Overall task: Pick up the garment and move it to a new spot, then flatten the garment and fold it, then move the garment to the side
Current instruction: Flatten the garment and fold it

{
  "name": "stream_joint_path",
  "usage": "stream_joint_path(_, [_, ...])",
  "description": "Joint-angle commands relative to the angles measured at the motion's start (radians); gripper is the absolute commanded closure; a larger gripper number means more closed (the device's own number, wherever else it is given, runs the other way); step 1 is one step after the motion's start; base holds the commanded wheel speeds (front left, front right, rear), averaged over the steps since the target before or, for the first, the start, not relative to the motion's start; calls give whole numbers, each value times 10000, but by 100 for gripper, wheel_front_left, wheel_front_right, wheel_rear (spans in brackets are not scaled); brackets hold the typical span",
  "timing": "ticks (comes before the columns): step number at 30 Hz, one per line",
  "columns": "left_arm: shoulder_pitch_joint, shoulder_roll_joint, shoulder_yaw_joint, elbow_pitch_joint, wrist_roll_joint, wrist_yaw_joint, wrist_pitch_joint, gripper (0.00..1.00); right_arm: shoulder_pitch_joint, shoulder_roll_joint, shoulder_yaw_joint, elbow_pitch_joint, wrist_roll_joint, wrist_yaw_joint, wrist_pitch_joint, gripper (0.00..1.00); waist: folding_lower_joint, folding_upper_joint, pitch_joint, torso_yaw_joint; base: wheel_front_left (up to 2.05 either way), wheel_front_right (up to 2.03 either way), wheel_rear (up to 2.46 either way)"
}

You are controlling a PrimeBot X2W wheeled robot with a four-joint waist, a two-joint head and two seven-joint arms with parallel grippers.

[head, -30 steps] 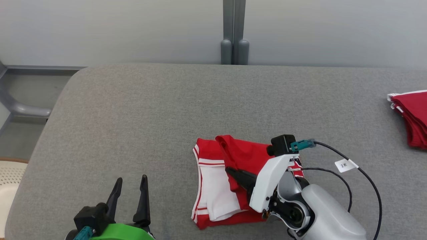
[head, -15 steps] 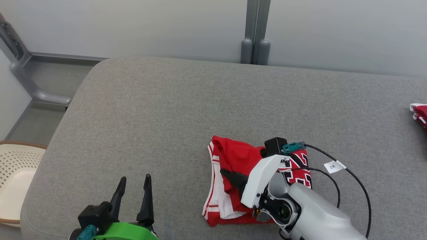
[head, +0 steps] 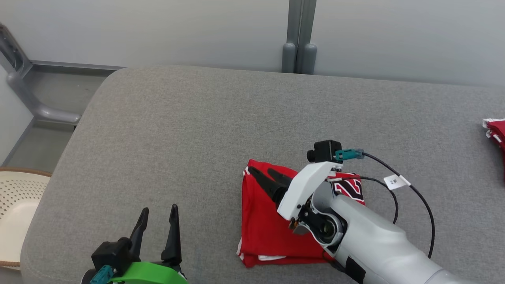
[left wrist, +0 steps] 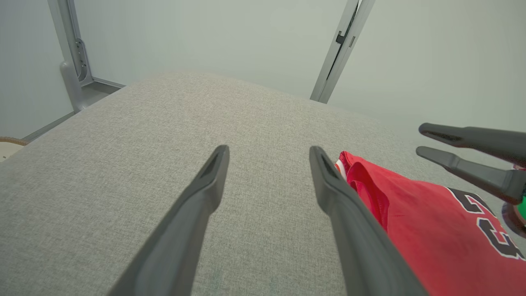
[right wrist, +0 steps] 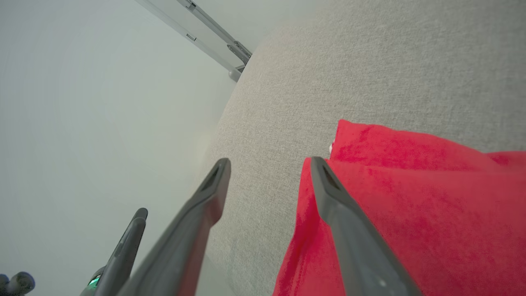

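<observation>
The grey padded top (head: 189, 130) gives open passage across its left half and far strip. The folded red garment (head: 264, 225) takes the near middle, with the right gripper (head: 260, 170) and its arm over it and a black cable (head: 424, 205) looping just right of them. The left gripper (head: 159, 209) stands near left, well apart from the garment. A red pile (head: 496, 132) lies at the right edge.

Head view overhead; wrist views low, sharing garment (left wrist: 411, 222).
</observation>
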Motion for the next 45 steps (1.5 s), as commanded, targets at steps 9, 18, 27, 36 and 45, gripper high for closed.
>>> stream_joint_path(9, [-317,147,3,-115,118,-9,-54,0,-889,-346,101,743,-1966,4,-2403,0,0,0,4,-405,0,0,0])
stream_joint_path(18, [-702,287,84,-235,428,149,-74,0,135,-1261,-2362,43,-4436,4,-2871,0,0,0,-113,-1089,0,0,0])
stream_joint_path(27, [-453,233,343,-204,670,230,-92,0,3471,-750,-6344,-2953,-8513,4,-2870,0,0,0,-223,-1539,0,0,0])
stream_joint_path(36, [51,49,791,-345,1040,197,-89,0,5353,-115,-7637,-5022,-9891,4,-2872,0,0,0,-288,-1795,0,0,0])
stream_joint_path(45, [390,-179,1091,-202,1462,-7,-90,0,5924,-18,-7832,-5439,-10309,4,-2872,0,0,0,-361,-1882,0,0,0])
